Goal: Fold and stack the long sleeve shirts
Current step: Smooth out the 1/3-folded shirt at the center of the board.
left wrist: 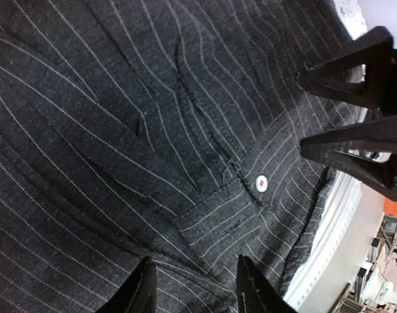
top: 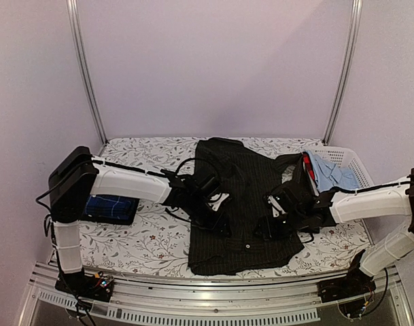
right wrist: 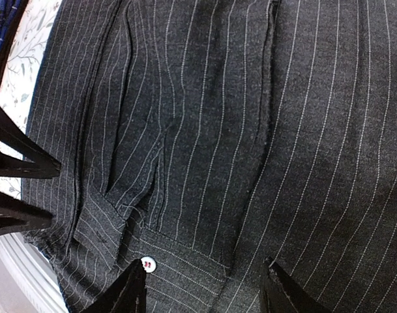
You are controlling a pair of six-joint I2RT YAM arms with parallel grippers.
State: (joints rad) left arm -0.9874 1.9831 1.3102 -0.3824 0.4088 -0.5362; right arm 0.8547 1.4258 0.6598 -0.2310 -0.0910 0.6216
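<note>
The black pinstriped shirt (top: 240,204) lies spread on the table's middle, with a sleeve folded across its body. Its cuff with a white button shows in the left wrist view (left wrist: 261,184) and the right wrist view (right wrist: 148,264). My left gripper (top: 217,221) hovers open over the shirt's left part, jaws apart just above the cloth (left wrist: 195,290). My right gripper (top: 271,227) is open over the shirt's right part, empty (right wrist: 201,293). The two grippers face each other across the cuff. The navy checked shirt (top: 110,207) lies folded at the table's left, partly under the left arm.
A white plastic basket (top: 353,163) stands at the back right with light blue cloth (top: 329,173) and something red in it. The table wears a floral cover (top: 152,244). The metal rail (top: 213,302) runs along the near edge.
</note>
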